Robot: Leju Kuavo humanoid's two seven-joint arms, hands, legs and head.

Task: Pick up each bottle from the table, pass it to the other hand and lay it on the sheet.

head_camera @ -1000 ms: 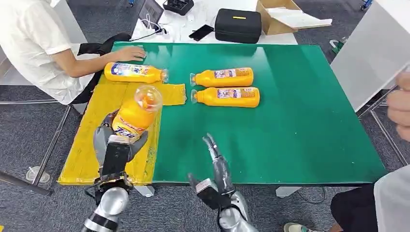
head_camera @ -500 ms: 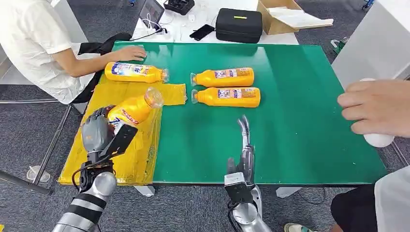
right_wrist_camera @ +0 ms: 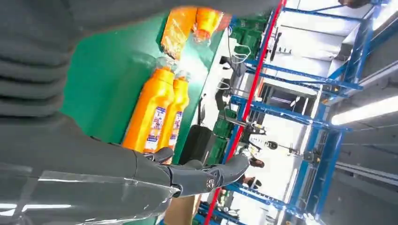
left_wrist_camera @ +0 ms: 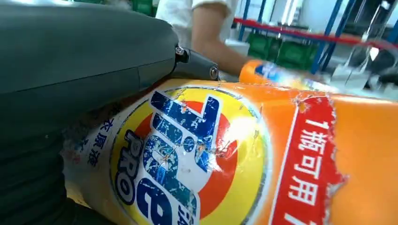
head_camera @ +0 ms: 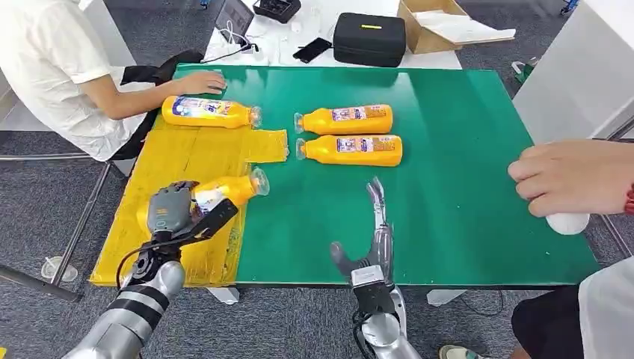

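our left hand (head_camera: pixel 173 211) grips an orange bottle (head_camera: pixel 224 191) lying on its side on the yellow sheet (head_camera: pixel 187 153), cap toward the green tabletop (head_camera: pixel 448 187). our right hand (head_camera: pixel 371 243) hovers empty, fingers spread, near the front edge. we see two more bottles (head_camera: pixel 348 134) side by side on the green and another bottle (head_camera: pixel 209 112) at the sheet's far end.

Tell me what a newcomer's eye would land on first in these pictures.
Most striking is the orange bottle that the left hand holds low over the yellow sheet, its clear neck toward the green table. Next, two matching bottles lie side by side on the green, with another bottle at the sheet's far end. The right hand is open, empty, at the near edge.
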